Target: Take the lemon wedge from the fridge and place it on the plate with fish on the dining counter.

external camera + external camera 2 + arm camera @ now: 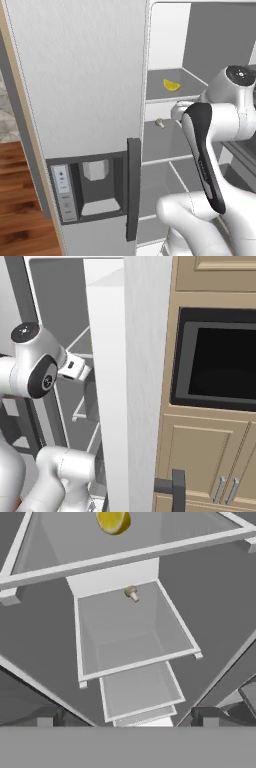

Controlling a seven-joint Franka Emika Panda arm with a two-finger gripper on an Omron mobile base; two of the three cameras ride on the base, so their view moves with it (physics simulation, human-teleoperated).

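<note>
One shelf above the beige lump (132, 593), the lemon wedge (171, 85) waits in the open fridge (80, 75), so the gripper (127, 721), fingers spread wide, should rise before reaching in.

Upper fridge shelf (187, 89): lemon wedge (171, 85). Lower: mushroom (160, 122).

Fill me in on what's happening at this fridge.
The white arm is reaching into the open fridge, after the lemon wedge. The wedge lies on an upper shelf, untouched. A small beige mushroom-like lump sits on the shelf below. The hand points into the compartment, nothing between its fingertips, which stand wide apart.
</note>
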